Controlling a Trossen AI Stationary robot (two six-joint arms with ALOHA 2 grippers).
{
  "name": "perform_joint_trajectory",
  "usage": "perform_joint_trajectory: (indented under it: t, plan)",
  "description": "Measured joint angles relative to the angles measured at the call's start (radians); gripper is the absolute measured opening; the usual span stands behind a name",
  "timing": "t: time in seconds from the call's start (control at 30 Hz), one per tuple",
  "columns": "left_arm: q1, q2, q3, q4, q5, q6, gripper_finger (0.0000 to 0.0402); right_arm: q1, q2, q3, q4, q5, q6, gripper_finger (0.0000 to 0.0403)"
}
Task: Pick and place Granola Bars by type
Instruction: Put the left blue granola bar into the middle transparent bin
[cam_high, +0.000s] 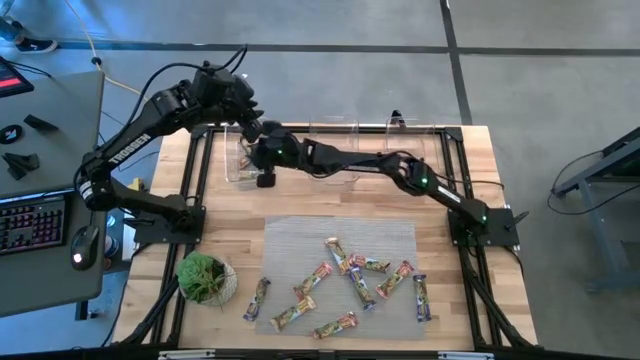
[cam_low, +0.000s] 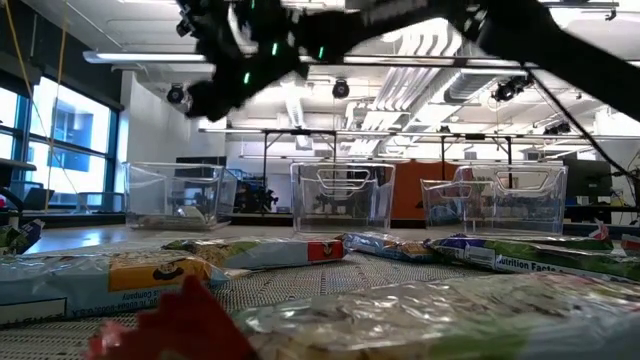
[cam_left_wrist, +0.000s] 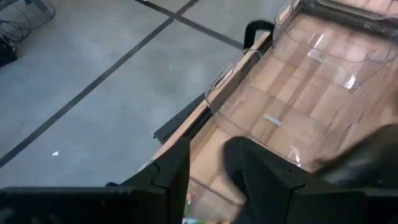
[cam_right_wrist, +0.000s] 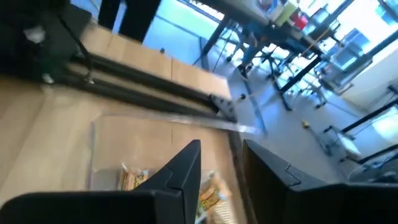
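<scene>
Both grippers hang over the far left bin (cam_high: 243, 160). Seen from its wrist, the right gripper (cam_right_wrist: 221, 165) has its dark, angular fingers parted with nothing between them, above the bin. The left gripper (cam_left_wrist: 214, 168) also shows a gap between its fingers, nothing held. Three bins stand in a row at the table's (cam_high: 450, 215) far edge, clear hard plastic, boxy; the left one holds at least one bar (cam_right_wrist: 134, 178) on its floor. Other bars (cam_high: 358, 282), flat, oblong, shiny-wrapped, lie scattered on a grey mesh mat (cam_high: 290, 235) on pale wood. A leafy plant (cam_high: 203, 277) sits near the mat's left.
</scene>
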Motion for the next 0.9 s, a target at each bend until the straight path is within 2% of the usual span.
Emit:
perform_joint_trajectory:
  t: [0.13, 0.3, 0.4, 0.47, 0.6, 0.7, 0.8, 0.9]
  plan:
    - [0.0, -0.001, -0.001, -0.041, 0.048, 0.002, 0.0135, 0.048, -0.135, 0.001, -0.256, 0.073, -0.071, 0.0103]
    - [-0.007, -0.001, -0.006, -0.118, 0.241, 0.024, 0.0135, 0.104, -0.313, 0.001, -0.55, 0.202, -0.065, 0.0101]
    - [-0.066, -0.001, -0.034, -0.148, 0.338, 0.075, 0.0135, 0.122, -0.42, 0.003, -0.694, 0.258, 0.01, 0.0101]
    - [-0.123, -0.007, -0.066, -0.164, 0.374, 0.107, 0.0135, 0.121, -0.487, 0.003, -0.795, 0.259, 0.092, 0.0101]
    - [-0.306, -0.012, -0.154, -0.113, 0.372, 0.115, 0.0135, 0.107, -0.587, 0.003, -1.006, 0.192, 0.3, 0.0101]
    - [-0.447, -0.009, -0.239, 0.035, 0.324, 0.05, 0.0135, 0.107, -0.644, -0.039, -1.106, 0.174, 0.414, 0.01]
    - [-0.557, 0.0, -0.318, 0.156, 0.285, 0.041, 0.0135, 0.13, -0.706, -0.164, -1.119, 0.18, 0.472, 0.01]
    - [-0.624, 0.021, -0.375, 0.214, 0.28, 0.043, 0.0135, 0.165, -0.773, -0.346, -1.052, 0.172, 0.504, 0.01]
